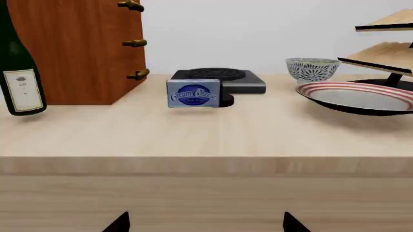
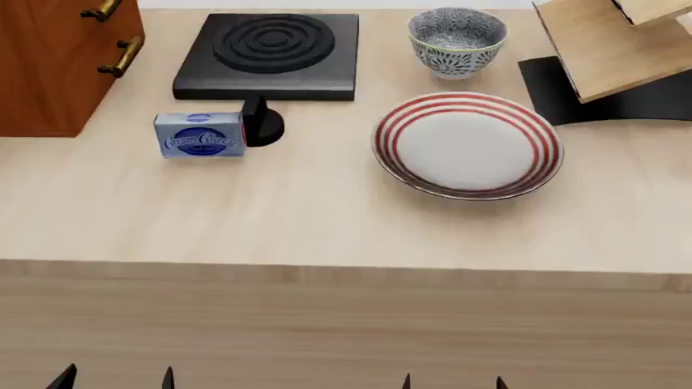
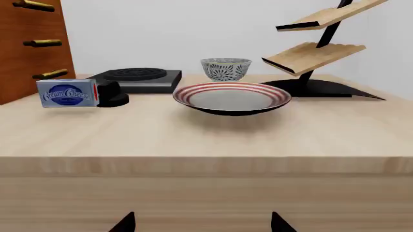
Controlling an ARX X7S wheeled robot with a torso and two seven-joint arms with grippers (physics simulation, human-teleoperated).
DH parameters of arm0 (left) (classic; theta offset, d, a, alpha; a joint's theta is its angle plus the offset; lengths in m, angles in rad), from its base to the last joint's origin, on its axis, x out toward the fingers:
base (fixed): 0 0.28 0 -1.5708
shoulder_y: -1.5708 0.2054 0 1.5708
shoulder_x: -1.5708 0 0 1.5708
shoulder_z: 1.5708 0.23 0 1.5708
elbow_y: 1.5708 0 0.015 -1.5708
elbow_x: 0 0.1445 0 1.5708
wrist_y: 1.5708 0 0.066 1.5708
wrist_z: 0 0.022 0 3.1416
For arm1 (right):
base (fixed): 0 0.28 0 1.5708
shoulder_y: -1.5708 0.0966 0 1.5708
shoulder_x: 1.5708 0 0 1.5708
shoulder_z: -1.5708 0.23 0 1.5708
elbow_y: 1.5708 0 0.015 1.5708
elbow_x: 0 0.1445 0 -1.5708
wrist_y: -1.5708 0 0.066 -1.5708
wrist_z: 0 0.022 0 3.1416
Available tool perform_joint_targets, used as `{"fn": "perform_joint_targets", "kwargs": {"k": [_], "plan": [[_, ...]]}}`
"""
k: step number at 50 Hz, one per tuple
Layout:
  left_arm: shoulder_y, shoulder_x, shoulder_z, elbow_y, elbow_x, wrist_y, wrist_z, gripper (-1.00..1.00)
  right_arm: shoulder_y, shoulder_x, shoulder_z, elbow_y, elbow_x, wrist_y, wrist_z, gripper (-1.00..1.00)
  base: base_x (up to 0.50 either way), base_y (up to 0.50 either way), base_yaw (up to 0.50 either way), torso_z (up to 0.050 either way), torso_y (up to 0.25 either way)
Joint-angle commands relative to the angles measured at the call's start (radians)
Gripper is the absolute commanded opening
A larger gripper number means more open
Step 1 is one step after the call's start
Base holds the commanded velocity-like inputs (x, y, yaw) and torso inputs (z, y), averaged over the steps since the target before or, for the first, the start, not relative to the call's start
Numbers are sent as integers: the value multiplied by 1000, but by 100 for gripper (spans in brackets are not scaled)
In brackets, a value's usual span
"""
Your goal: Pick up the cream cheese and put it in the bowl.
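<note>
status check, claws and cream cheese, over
Both claws open, low before the table edge, holding nothing. Cream cheese on table beside stove knob, untouched. Bowl empty behind plate. Nothing blocking.

Ahead of your left claw [image 2: 113, 377], bare counter [image 2: 324, 219] leads to the cream cheese [image 2: 199, 134]; the stove knob [image 2: 261, 126] touches its right end, the cabinet [image 2: 60, 65] stands left.
</note>
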Motion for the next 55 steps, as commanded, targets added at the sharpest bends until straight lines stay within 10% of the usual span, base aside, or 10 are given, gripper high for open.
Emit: {"fn": "perform_joint_targets", "kwargs": {"k": [1,55], "plan": [[0,-10,11,0,-10,0,-11,100,0,9,-13,0,9,0,13,100,0,0,0,0,0],[38,-117,100,117,-105,-20,-95,100,-28,105,-113,-80,111,21,110,100,0,0,0,39,0]]}}
